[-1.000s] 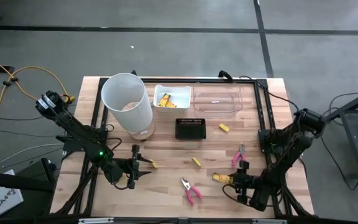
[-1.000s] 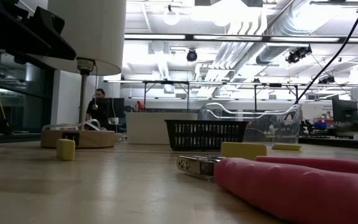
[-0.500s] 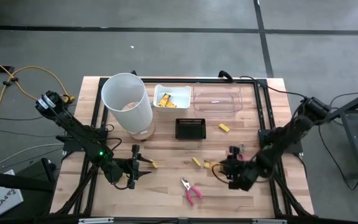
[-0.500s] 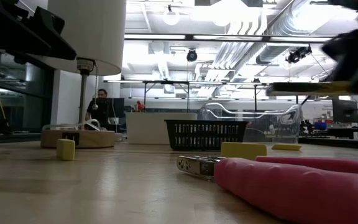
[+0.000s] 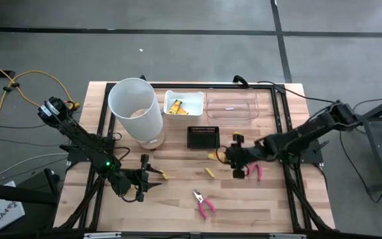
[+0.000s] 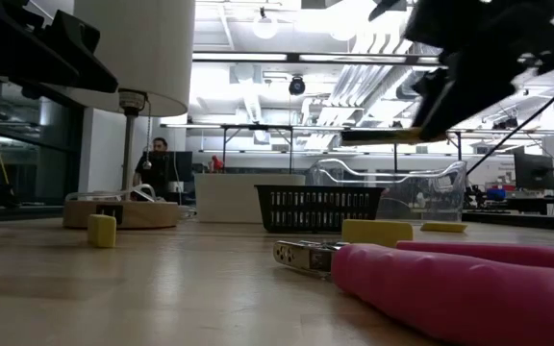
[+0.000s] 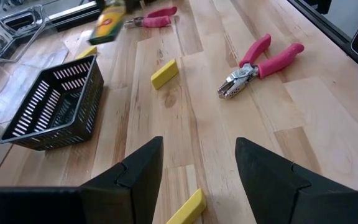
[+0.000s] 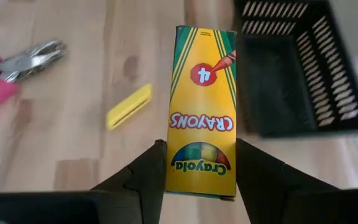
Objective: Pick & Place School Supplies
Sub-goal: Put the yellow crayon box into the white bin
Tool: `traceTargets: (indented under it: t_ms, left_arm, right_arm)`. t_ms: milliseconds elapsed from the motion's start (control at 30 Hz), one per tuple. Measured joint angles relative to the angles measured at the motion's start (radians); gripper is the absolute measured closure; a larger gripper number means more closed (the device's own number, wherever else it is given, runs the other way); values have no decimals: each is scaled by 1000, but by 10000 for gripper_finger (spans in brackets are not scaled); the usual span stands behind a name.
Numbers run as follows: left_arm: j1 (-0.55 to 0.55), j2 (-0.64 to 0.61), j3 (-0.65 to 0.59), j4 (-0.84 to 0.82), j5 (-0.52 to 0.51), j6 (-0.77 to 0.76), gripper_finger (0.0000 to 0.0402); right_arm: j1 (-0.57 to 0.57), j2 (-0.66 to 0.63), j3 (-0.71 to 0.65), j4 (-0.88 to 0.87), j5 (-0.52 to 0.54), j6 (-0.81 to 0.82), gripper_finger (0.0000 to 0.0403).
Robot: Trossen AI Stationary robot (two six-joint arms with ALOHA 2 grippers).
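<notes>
My right gripper (image 5: 229, 157) hangs over the table's middle, just right of the black tray (image 5: 203, 137), shut on a yellow crayon packet (image 8: 202, 106). In the low view the packet (image 6: 392, 136) shows level, high above the wood. My left gripper (image 5: 150, 174) waits open near the table's near-left part, with a small yellow block (image 7: 186, 207) lying flat on the wood by its fingertips, untouched. Two pink-handled pliers (image 5: 204, 203) (image 5: 254, 170) and other yellow blocks (image 5: 209, 172) (image 5: 239, 136) lie flat on the table. My right gripper pinches the crayon packet between its two fingers (image 8: 149, 171) at one short end (image 8: 199, 169), one finger on each long edge. The fingers reach down at a slant from the table's right and lie along the packet. It is lifted clear, held about level and sticking out toward the left.
A lamp with a big white shade (image 5: 134, 109) stands at the far left. Beside it a white tray (image 5: 194, 98) holds more yellow packets, and a clear container (image 5: 232, 106) sits to its right. People stand far off in the room behind the table.
My right gripper has taken the crayon packet up from the table's near-right part, lifted it clear and carried it toward the far edge and leftward, to a spot beside the black tray. The left arm has kept still.
</notes>
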Motion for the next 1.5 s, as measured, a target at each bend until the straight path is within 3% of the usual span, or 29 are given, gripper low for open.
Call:
traceTargets:
  t_ms: [300,633,900,1200,1500]
  left_arm:
    - [0,0,0,0,0,0,208]
    - [0,0,0,0,0,0,208]
    - [0,0,0,0,0,0,208]
    - [0,0,0,0,0,0,208]
    - [0,0,0,0,0,0,208]
  right_arm:
    - [-190,-1,6,104,-116,-198,238]
    - [-388,4,151,25,-228,-348,238]
    - [-518,12,179,20,-303,-442,238]
    - [-630,176,291,16,-354,-554,238]
    - [-725,376,494,18,-434,-627,238]
